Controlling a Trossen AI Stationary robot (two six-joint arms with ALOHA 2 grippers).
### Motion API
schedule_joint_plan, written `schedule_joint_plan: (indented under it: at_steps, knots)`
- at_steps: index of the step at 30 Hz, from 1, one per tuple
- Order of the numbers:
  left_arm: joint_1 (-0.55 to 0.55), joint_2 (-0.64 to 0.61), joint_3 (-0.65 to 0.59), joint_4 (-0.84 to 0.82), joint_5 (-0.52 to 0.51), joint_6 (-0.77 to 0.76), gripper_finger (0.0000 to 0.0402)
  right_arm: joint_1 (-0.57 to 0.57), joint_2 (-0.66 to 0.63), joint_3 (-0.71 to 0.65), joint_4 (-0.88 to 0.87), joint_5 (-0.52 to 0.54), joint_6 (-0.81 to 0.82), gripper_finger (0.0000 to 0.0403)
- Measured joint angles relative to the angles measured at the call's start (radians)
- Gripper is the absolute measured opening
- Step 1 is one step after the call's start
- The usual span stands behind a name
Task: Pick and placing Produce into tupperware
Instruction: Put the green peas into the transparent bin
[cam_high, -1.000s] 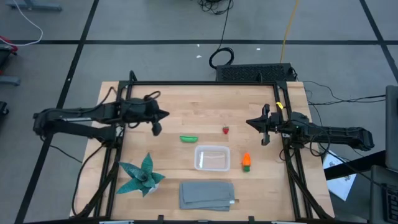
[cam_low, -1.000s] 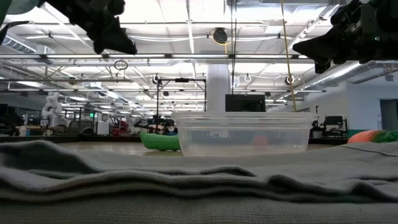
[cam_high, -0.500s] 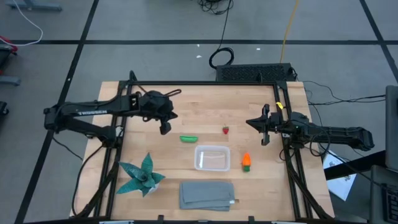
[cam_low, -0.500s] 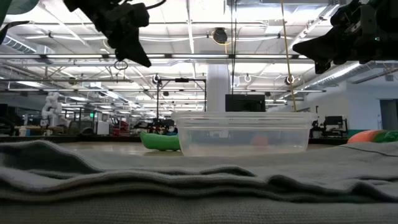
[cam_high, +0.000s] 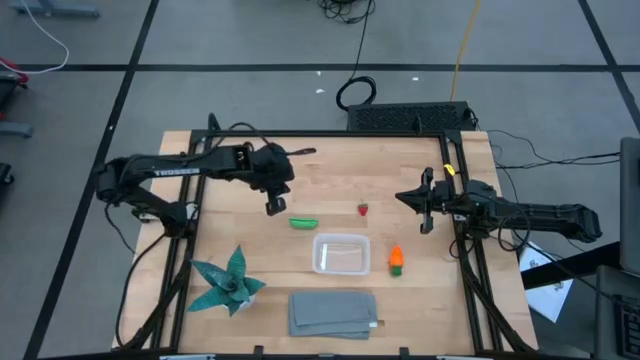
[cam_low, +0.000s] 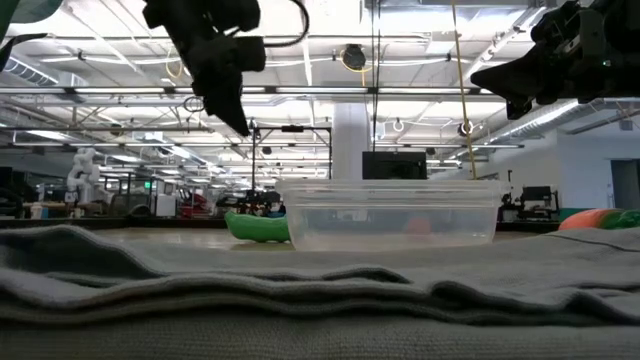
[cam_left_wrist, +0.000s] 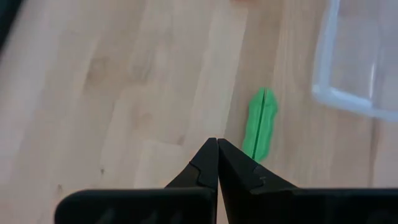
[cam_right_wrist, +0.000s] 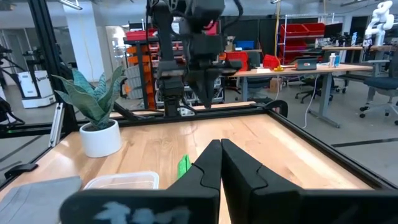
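Observation:
A long green pod (cam_high: 304, 223) lies flat on the wooden table, left of a small red strawberry piece (cam_high: 363, 209). The clear tupperware (cam_high: 341, 253) stands nearer the front edge, with an orange carrot piece (cam_high: 396, 258) to its right. My left gripper (cam_high: 275, 207) hangs shut above the table, just left of and beyond the pod (cam_left_wrist: 260, 123), tips slanting down, holding nothing. My right gripper (cam_high: 424, 225) waits shut and level by the table's right edge, also with nothing in it. In the low view the pod (cam_low: 255, 226) shows behind the tupperware (cam_low: 390, 211).
A teal spiky leaf plant (cam_high: 226, 283) stands at the front left. A folded grey cloth (cam_high: 333, 312) lies at the front edge, filling the low view's foreground. Bare wood lies around the pod and along the far side of the table.
My left gripper has swung toward the table's right, nearing the green pod, sinking a little and tipping its fingers more steeply down. It has stayed shut. The produce and tupperware have not moved.

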Motion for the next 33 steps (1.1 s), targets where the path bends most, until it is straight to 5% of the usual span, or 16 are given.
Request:
schedule_joint_plan:
  at_steps: [18, 33]
  knots:
    - [-0.009, 0.091, 0.014, 0.004, 0.067, 0.064, 0.0008, 0.000, 0.015, 0.000, 0.006, 0.000, -0.003, 0.0000]
    - [-0.081, 0.293, 0.192, -0.097, 0.094, 0.119, 0.0007, 0.000, 0.036, 0.000, 0.019, 0.001, -0.001, 0.0000]
